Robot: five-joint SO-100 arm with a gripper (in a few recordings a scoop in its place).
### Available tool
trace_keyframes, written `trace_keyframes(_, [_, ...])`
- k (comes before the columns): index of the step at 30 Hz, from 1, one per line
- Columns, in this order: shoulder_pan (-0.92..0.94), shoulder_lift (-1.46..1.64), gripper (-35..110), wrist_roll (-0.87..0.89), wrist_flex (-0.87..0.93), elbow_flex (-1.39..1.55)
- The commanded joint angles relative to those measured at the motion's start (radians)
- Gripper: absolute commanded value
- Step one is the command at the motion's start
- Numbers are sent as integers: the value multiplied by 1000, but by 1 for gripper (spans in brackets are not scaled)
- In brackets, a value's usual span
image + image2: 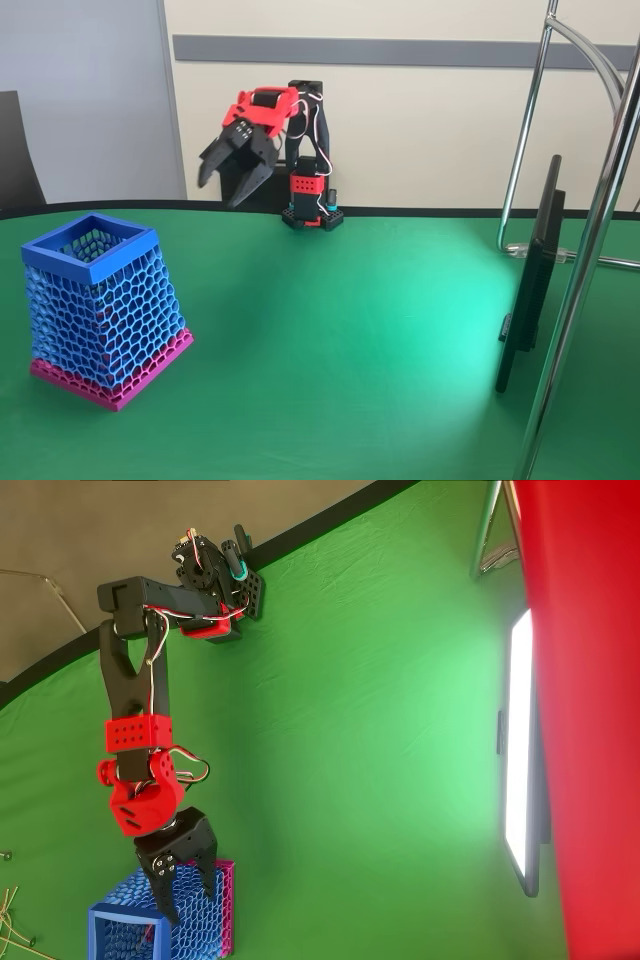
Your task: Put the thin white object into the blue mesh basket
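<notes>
The blue mesh basket [98,305] stands on the green table at the left, with a solid blue rim and a magenta base. From overhead the basket [115,928] is at the bottom left. My black-fingered gripper [222,190] hangs in the air at the back, open, nothing visible between its fingers. In the overhead view the gripper [190,902] is clear of the basket, above and to its right. Thin pale strands [10,905] lie on the cloth at the far left edge, left of the basket; I cannot tell whether one is the thin white object.
A dark flat screen [530,280] stands on edge at the right, beside chrome stand tubes [580,290]. The arm's base [312,212] sits at the table's back edge by the wall. Bare green cloth [340,340] stretches between basket and screen.
</notes>
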Motion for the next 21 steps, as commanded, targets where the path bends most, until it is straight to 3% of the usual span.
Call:
trace_keyframes(1, [-49,138,17,-38,5,69])
trace_keyframes(12, [-238,578,1,-239,25,495])
trace_keyframes(21, [-342,1048,1,-416,21,930])
